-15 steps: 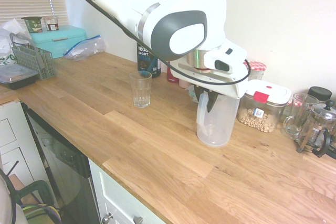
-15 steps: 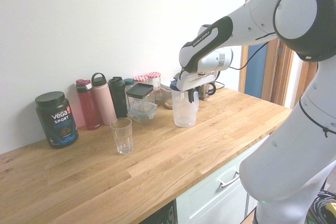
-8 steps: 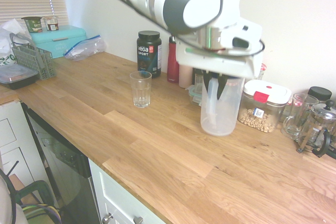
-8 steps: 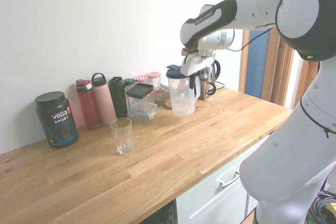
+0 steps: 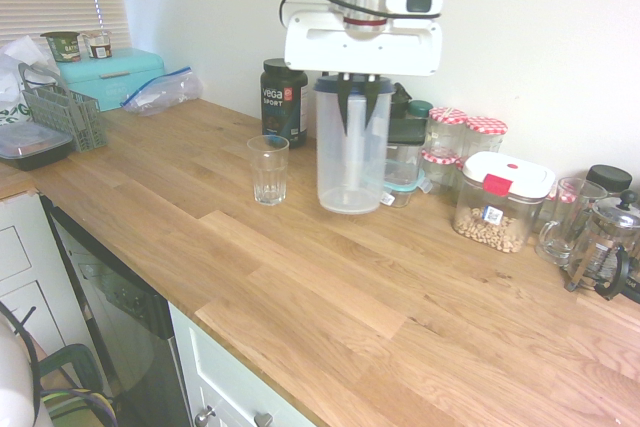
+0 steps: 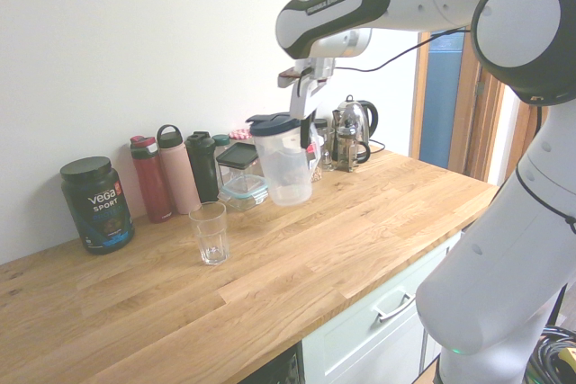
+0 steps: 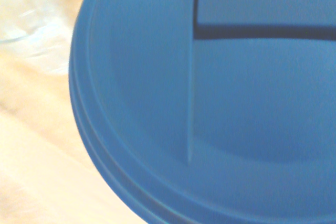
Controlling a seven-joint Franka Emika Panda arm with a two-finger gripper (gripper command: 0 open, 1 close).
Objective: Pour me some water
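Note:
A clear plastic pitcher [image 5: 350, 162] with a blue lid [image 7: 210, 108] hangs upright just above the wooden counter [image 5: 300, 277]. My gripper [image 5: 358, 107] comes down from above and is shut on the pitcher's handle side near the rim. In the second exterior view the pitcher [image 6: 281, 166] hangs under the gripper [image 6: 304, 110]. An empty drinking glass [image 5: 267, 169] stands on the counter a short way to the pitcher's left, apart from it; the second exterior view shows the glass [image 6: 209, 232] to the lower left. The lid fills the wrist view.
Behind the pitcher along the wall stand a black protein tub [image 5: 283, 99], several bottles [image 6: 171, 175], red-lidded jars [image 5: 445, 142], a nut container [image 5: 500, 202], a French press [image 5: 605, 247] and a kettle [image 6: 353, 128]. A teal box [image 5: 110, 75] and a rack [image 5: 65, 112] sit far left.
The gripper has lifted the pitcher off the counter and carried it left, from beside the nut container to near the glass.

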